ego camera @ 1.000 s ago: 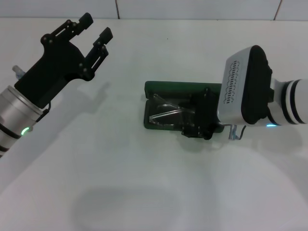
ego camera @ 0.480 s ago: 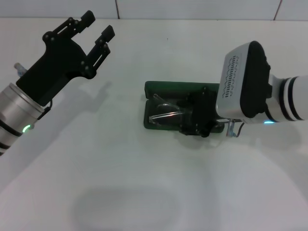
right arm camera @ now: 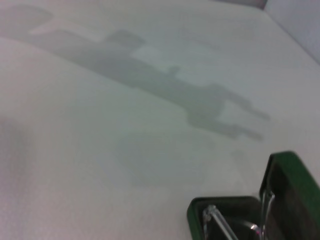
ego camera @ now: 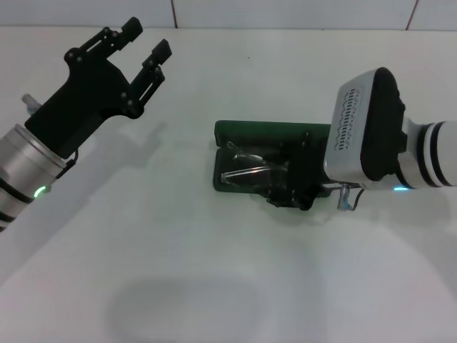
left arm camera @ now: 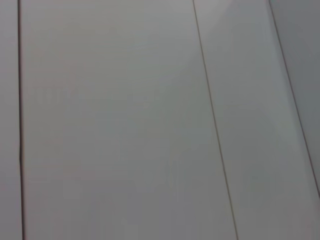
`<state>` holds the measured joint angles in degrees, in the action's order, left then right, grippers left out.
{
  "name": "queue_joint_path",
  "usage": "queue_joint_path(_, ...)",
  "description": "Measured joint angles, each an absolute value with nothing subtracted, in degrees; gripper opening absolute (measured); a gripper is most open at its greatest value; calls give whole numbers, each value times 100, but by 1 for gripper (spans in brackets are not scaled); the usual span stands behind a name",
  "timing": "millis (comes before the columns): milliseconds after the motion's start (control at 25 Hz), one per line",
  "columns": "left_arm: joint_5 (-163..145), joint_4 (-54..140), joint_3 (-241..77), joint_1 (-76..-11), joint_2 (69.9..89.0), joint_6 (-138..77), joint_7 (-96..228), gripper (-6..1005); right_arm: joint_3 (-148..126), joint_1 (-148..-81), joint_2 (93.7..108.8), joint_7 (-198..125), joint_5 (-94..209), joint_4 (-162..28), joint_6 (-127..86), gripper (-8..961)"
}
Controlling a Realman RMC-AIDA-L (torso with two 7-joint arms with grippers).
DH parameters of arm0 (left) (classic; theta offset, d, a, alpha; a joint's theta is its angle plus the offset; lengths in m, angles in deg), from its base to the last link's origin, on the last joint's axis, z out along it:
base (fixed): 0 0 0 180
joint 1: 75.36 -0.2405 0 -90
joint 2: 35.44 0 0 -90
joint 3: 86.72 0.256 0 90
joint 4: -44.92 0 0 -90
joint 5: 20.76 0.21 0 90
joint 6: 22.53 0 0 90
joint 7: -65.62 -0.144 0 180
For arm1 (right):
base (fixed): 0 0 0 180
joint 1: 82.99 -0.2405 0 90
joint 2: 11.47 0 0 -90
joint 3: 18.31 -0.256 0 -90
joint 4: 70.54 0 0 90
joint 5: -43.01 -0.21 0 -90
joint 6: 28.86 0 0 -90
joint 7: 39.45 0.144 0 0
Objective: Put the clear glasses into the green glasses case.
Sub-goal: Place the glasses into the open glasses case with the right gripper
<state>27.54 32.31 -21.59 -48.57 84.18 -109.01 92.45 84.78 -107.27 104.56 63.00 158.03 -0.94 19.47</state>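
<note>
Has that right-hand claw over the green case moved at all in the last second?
Barely. The right gripper nudged toward the case's open end half a second ago, then came back. It now sits about where it started, over the glasses.

The clear glasses point(ego camera: 246, 168) lie inside the open green glasses case point(ego camera: 243, 132), lid upright.

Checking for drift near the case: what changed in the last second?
Very little. The right gripper wavered slightly over the right end of the green glasses case, ending about where it began. The clear glasses lie in the open case as before. The left gripper stayed raised, jaws open.
</note>
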Motion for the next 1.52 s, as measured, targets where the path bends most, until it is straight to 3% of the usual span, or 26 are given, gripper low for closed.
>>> queue_joint_path(640,2776,3249,-2159,-4838,8435,-10911,9283,476,8412,-10962,10444,6312,15578,-633,1933,522)
queue_joint_path(1080,2776,3262,-2160,-4858,8445,-10962,9288,476,8330,-10494,10418,6265,15628,57,2065,522)
queue_joint_path(1520,2775,3258,-2152,-4838,8454,-10964,9295,476,8278,-11019,10452,6296,15586,-767,2204,522)
